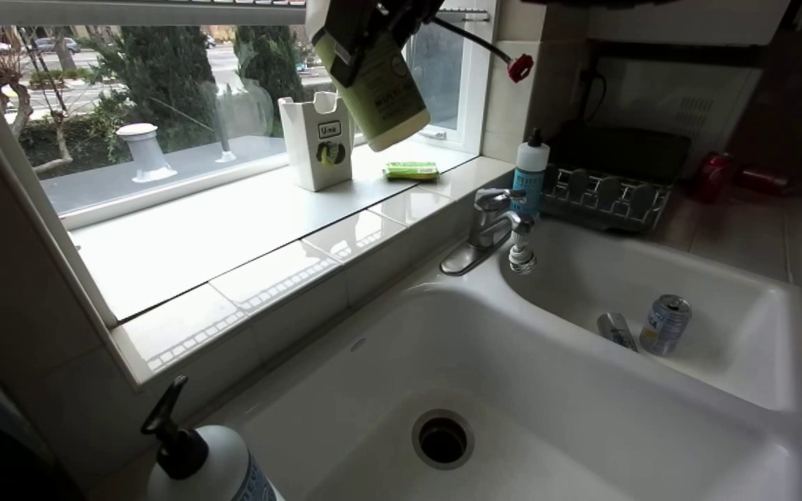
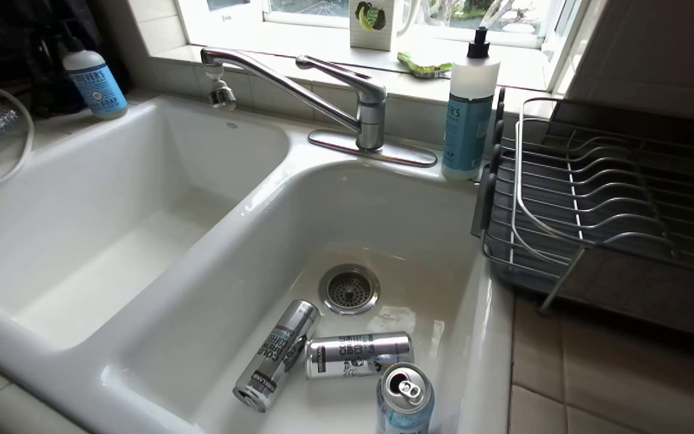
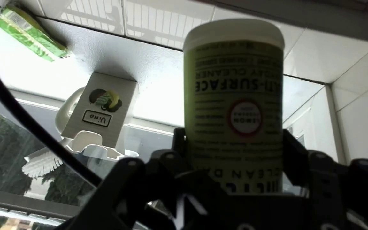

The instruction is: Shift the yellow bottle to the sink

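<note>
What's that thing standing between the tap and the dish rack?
A blue-labelled bottle with a black top stands between the tap and the dish rack, shown in an exterior view.

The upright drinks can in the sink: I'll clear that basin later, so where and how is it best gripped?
I'd probably take the upright drinks can around its side wall, just below the rim, from straight above: it stands top up, leaving its round wall exposed. Close clear of the nearer cold brew coffee can. The gripper must first release the yellow multi-surface cleaner bottle.
</note>
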### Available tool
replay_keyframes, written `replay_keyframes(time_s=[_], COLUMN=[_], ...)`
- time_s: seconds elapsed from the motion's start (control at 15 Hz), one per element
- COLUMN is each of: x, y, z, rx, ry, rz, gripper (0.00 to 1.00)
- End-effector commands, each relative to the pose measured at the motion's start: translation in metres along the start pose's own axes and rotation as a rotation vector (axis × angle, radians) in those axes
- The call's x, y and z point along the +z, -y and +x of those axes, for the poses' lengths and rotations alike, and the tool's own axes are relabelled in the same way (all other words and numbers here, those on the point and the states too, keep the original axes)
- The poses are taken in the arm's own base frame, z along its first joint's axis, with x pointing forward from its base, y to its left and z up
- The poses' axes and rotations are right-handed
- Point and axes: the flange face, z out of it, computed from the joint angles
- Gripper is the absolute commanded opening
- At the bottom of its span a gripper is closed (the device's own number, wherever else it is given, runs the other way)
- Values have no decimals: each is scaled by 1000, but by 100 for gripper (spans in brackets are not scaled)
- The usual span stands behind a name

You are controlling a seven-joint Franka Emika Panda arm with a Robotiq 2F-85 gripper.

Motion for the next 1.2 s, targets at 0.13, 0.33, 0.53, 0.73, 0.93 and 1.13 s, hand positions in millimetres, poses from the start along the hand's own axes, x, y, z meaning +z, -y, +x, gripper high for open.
replay_keyframes(time_s=[0.13,0.33,0.53,0.73,0.93,1.13], x=[24,33,33,32,39,54], y=[9,5,-11,-26,-44,-61], z=[-47,-69,-91,-102,-107,-107], rx=[119,58,13,-33,-47,-21], ry=[20,19,-24,-92,-96,-47], rz=[-110,-70,-27,17,9,-21], gripper=[45,45,45,45,45,45])
